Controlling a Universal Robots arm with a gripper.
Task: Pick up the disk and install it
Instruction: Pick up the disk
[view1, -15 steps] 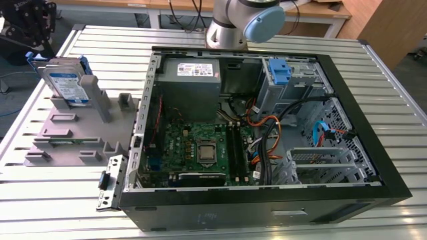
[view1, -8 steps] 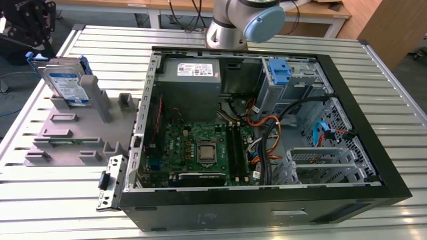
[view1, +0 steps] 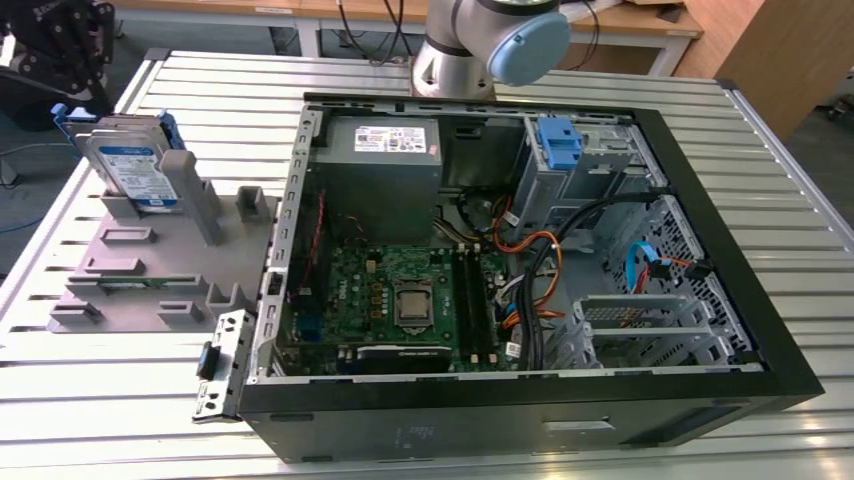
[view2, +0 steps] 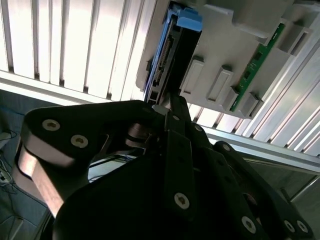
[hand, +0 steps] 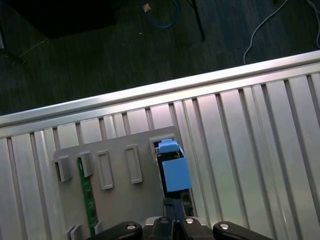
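The disk (view1: 135, 166) stands upright on edge in a slot of the grey holder (view1: 131, 262) at the exterior view's left, its white and blue label facing the camera. Both wrist views look down on it edge-on: the disk (view2: 168, 56) shows its connector edge and blue carrier, and the disk (hand: 173, 170) shows its blue carrier top. My gripper (view2: 167, 102) hangs above the disk and apart from it, black fingers shut together with nothing between them. In the first wrist view my gripper (hand: 173, 214) sits just off the carrier's end.
An open computer case (view1: 747, 300) lies at the exterior view's right, with motherboard, cables, a metal drive cage (view1: 643, 318) and a blue latch (view1: 559, 144). A green memory stick (hand: 88, 197) stands in the holder. The slatted metal table (view1: 107, 400) ends near the holder; dark floor beyond.
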